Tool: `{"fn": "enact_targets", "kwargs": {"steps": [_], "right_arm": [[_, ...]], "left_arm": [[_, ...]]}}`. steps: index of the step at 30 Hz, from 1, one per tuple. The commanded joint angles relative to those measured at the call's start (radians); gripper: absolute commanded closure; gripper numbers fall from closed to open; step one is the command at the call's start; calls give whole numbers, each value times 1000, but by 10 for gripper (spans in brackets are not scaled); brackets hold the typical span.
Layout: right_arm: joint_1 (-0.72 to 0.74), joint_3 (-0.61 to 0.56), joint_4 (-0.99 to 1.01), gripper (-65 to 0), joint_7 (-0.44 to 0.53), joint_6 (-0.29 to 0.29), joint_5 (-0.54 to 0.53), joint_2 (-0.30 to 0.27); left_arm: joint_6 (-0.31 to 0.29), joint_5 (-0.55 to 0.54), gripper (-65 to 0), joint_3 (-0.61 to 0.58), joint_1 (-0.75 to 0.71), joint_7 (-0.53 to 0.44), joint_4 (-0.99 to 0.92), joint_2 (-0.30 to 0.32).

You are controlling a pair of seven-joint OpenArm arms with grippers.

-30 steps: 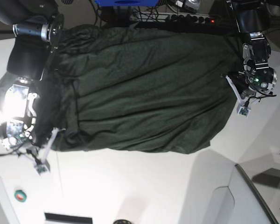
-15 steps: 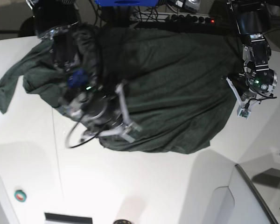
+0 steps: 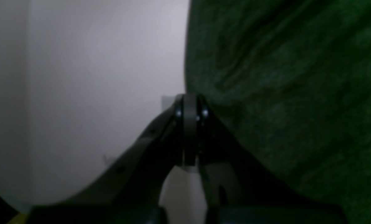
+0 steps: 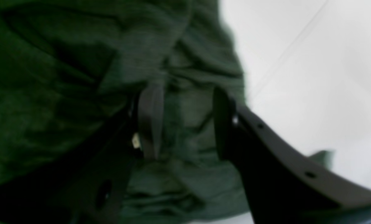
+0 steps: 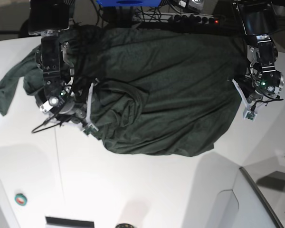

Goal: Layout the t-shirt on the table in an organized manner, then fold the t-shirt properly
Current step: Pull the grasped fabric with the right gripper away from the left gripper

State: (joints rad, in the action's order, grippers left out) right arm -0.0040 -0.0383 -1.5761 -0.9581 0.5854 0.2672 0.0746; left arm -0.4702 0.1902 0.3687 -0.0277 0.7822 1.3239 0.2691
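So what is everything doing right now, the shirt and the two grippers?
t-shirt: spread on the table, bunched and wrinkled on one side.
left gripper: shut, beside the shirt's edge.
right gripper: jaws apart over bunched cloth.

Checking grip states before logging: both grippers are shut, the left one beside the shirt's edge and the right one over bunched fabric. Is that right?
Not quite. The right gripper is open, jaws apart over the bunched t-shirt, as the right wrist view shows. The left gripper is shut beside the shirt's edge.

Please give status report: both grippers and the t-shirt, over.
Left gripper shut, beside the t-shirt edge. Right gripper open over bunched cloth. T-shirt rumpled, not laid flat. No obstacle seen on the table.
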Motion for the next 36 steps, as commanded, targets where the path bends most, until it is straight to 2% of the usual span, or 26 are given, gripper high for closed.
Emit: {"fn": "enact_targets", "kwargs": {"steps": [1,6,11,18,20,23,24,31,34,36], "right_arm": [[20,13,13,-251,54,0,-12,20],[26,62,84,-251,113,2,-19,46],[66,67,141,-251,113,-2,-162,27],[124,67,285,-236,121,-3,-165,14],[134,67,290,-176,133,-3,-165,14],[137,65,285,-21,132,-3,-165,12],[137,65,282,0,132,-3,-165,12],[97,65,130,-9,121,-3,-164,12],[101,65,61,-9,32,-3,-164,12],[147,58,61,-9,20,-3,-164,12]], "left_arm": [[8,2,0,3,13,-7,15,17],[8,2,0,3,21,-7,15,15],[8,4,0,3,15,-7,15,25],[8,2,0,11,-1,-7,16,32],[8,2,0,14,-1,-7,16,32],[8,2,0,14,-1,-7,16,32],[8,2,0,14,-1,-8,16,32],[8,2,0,14,2,-8,16,32],[8,4,0,14,7,-8,16,32],[8,5,0,10,10,-8,16,32]]}}
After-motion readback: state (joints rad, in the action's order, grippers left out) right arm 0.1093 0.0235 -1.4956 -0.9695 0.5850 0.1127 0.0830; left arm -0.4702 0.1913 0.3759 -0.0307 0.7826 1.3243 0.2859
